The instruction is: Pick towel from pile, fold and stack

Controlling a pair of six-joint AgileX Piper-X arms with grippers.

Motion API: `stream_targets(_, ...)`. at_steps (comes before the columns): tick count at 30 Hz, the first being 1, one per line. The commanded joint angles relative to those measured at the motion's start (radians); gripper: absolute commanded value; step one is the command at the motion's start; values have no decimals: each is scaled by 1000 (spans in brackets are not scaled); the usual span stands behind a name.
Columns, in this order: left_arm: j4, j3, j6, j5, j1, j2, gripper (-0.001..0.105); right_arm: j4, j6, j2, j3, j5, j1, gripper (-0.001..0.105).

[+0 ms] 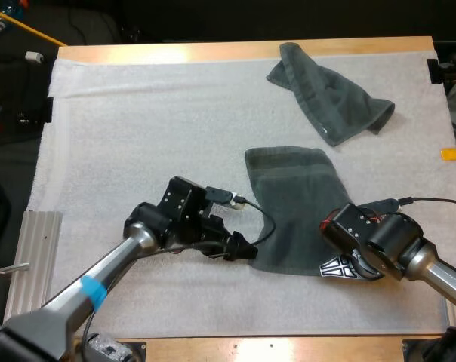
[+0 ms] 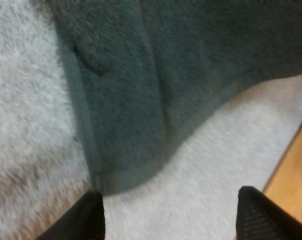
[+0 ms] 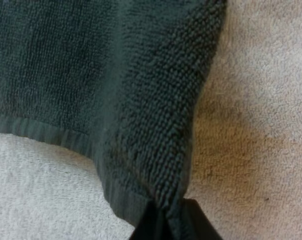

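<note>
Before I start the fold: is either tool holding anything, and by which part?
The right tool is shut on the spread towel at its near right corner. The left tool stands open just short of the near left corner, holding nothing.

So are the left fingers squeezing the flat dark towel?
No, the left fingers stand apart, clear of the corner of the flat dark grey-green towel.

High cam rear, fwd+down; wrist cams close-up; all 3 share flat towel (image 1: 292,200)

Bright even light, soft faint shadows
</note>
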Motion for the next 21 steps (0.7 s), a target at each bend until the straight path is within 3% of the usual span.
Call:
stream_targets(1,-16,-3,-1,15,-5,22,55,2,11,-5,-3,11,-2,0)
stream_targets(9,-58,-3,-2,49,-5,138,55,2,28,-5,-3,11,-2,0)
stream_targets(21,-101,-19,-82,111,-20,225,55,0,28,-5,-3,14,-2,0)
